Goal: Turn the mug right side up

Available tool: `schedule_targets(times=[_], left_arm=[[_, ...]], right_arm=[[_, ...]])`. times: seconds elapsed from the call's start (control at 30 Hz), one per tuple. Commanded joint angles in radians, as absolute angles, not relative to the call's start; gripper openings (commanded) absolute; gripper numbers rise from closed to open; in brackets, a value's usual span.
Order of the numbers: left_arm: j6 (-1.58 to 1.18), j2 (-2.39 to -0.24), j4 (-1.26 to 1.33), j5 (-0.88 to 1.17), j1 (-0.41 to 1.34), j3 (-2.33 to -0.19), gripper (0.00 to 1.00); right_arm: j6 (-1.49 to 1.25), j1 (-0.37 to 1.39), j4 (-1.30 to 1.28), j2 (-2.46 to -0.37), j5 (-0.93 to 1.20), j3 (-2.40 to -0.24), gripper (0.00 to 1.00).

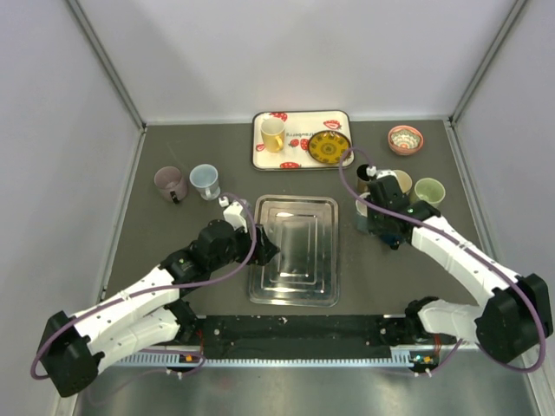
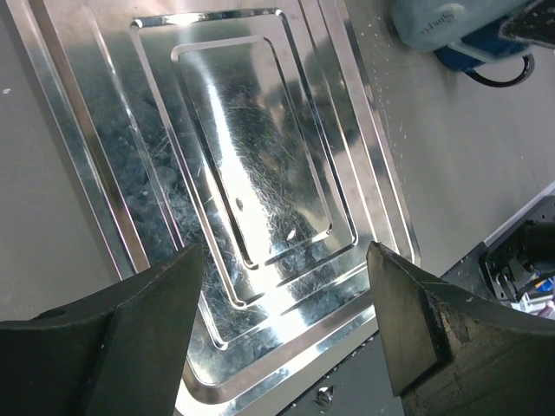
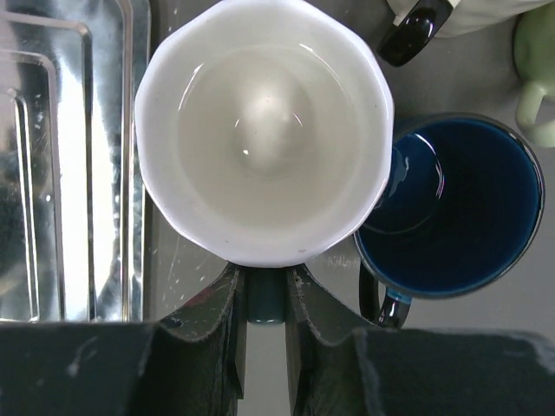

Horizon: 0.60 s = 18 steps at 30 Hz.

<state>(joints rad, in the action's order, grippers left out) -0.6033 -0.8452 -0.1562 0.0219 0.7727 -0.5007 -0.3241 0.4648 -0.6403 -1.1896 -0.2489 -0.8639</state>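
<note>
The mug (image 3: 264,130) has a white inside and faces straight up at the right wrist camera, mouth open. Its dark teal handle (image 3: 266,296) sits between the fingers of my right gripper (image 3: 265,282), which is shut on it. From above, only a pale sliver of the mug (image 1: 361,217) shows beside the right gripper (image 1: 375,212), just right of the metal tray. My left gripper (image 2: 284,286) hangs open over the edge of that tray (image 2: 260,173) and holds nothing; from above, the left gripper (image 1: 264,247) sits at the tray's left edge.
A dark blue mug (image 3: 451,204) stands touching the held mug's right side, with a black-handled mug (image 1: 399,184) and a green mug (image 1: 429,191) behind. The patterned tray (image 1: 299,160) holds a yellow mug and a plate. A pink bowl (image 1: 405,139) and two mugs (image 1: 171,183) (image 1: 205,180) stand farther off.
</note>
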Motion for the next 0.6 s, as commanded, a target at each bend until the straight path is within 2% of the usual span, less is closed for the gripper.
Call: schedule_targets(times=[0.0, 0.17, 0.3, 0.57], left_arm=[[-0.62, -0.828, -0.1, -0.031, 0.772, -0.503, 0.81], [-0.646, -0.816, -0.101, -0.049, 0.772, -0.499, 0.8], [-0.702, -0.787, -0.022, -0.008, 0.772, -0.471, 0.81], [-0.894, -0.752, 0.36, 0.166, 0.77, -0.367, 0.87]], right_arm=[[-0.341, 0.503, -0.633, -1.112, -0.271, -0.931, 0.0], [-0.368, 0.523, -0.64, -1.068, -0.244, -0.945, 0.0], [-0.475, 0.534, -0.539, -0.979, -0.07, -0.948, 0.0], [-0.685, 0.538, -0.182, -0.936, 0.283, -0.925, 0.0]])
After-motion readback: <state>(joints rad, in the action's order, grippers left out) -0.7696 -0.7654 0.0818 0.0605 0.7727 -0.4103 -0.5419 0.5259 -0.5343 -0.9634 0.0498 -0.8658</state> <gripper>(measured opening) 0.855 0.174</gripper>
